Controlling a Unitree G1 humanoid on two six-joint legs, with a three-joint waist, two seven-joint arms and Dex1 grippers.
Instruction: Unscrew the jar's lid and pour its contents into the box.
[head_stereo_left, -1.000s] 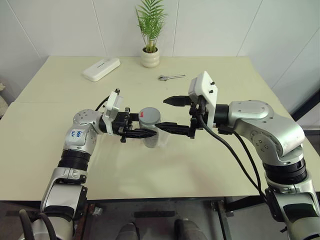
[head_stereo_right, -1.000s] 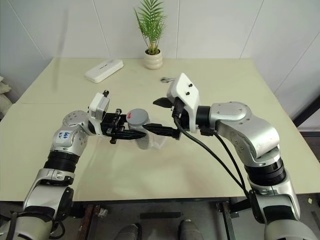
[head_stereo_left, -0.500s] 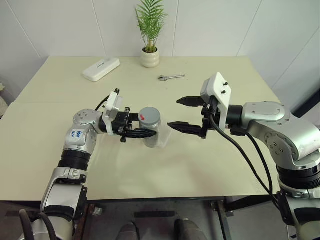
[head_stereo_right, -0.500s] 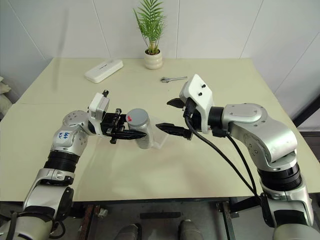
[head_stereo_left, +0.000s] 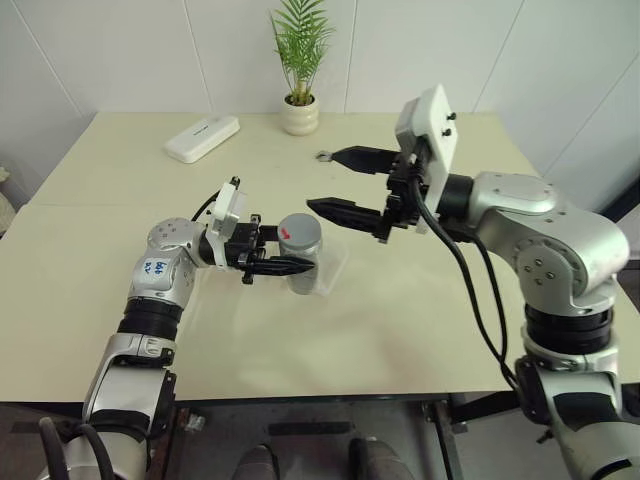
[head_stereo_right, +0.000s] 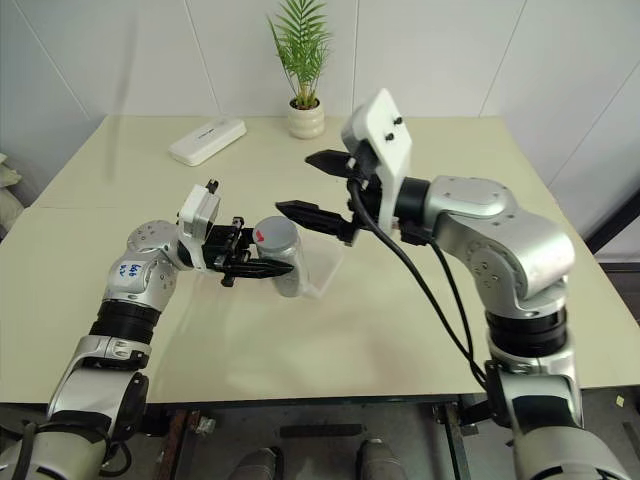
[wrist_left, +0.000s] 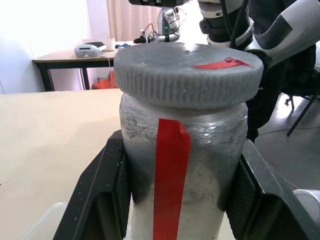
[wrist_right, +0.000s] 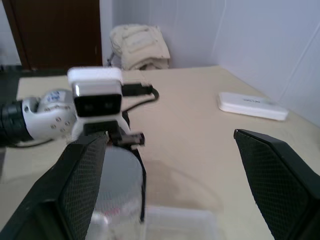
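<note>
My left gripper (head_stereo_left: 297, 262) is shut on the silvery-grey jar (head_stereo_left: 301, 262), holding it upright just over the table. A red stripe runs down the jar's side (wrist_left: 170, 180). The grey lid (wrist_left: 187, 67) with its red mark sits on top of the jar. My right gripper (head_stereo_left: 322, 181) hangs open above and just right of the lid, pointing left, with nothing between its fingers (wrist_right: 85, 185). The clear plastic box (head_stereo_left: 331, 266) lies on the table beside the jar, to its right. The contents are hidden inside the jar.
A white oblong device (head_stereo_left: 203, 137) lies at the back left of the table. A white plant pot (head_stereo_left: 300, 114) stands at the back middle. A small metal wrench (head_stereo_left: 343, 154) lies near it, behind my right gripper.
My right gripper drew back from the jar to the right, then rose and swung left to hang above the lid. The left gripper and jar stayed still.
</note>
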